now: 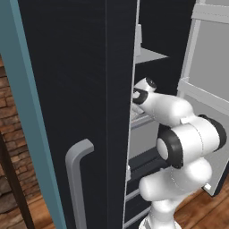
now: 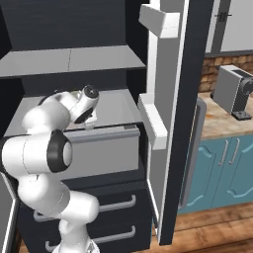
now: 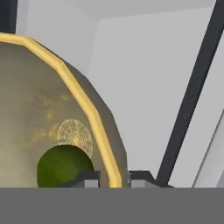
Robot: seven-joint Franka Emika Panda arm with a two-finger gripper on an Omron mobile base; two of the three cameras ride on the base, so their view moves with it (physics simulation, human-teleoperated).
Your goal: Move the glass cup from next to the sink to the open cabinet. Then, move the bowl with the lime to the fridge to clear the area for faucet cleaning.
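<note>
Left base view: I have the arm reaching into the open fridge. Right base view: it stretches over the fridge's middle shelf. Hand view: gripper narrowly pinching the yellow rim of the bowl; rigid, likely slick, lime rolling loose inside.

Bowl runs off the hand view's left edge, its near side lost behind the fingertips. Lime cut off low by the left fingertip. Gripper tips barely rise into view. In the left base view the fridge door's edge covers the hand.
</note>
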